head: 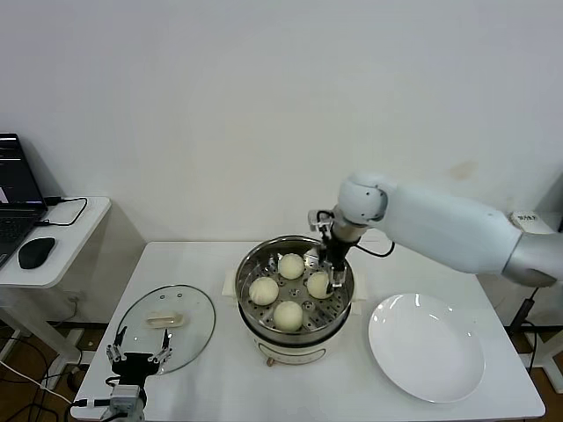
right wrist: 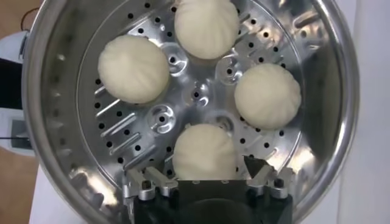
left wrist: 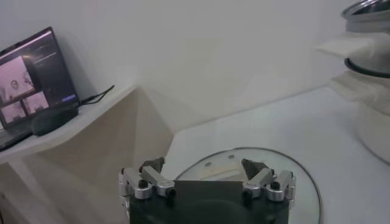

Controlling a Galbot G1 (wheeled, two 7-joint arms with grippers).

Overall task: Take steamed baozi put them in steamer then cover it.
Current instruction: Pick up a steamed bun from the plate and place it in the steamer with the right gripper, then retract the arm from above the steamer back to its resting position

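Head view: looked forward and down from above the table (head: 220,387), taking in the whole scene from far off.
Left wrist view: sat low and close behind the glass lid (left wrist: 256,176), facing the steamer (left wrist: 365,73) at 2 o'clock.
Right wrist view: stared straight down, very near, into the steamer (right wrist: 341,122).
Shared: steamer in all three; lid in head and left wrist views.
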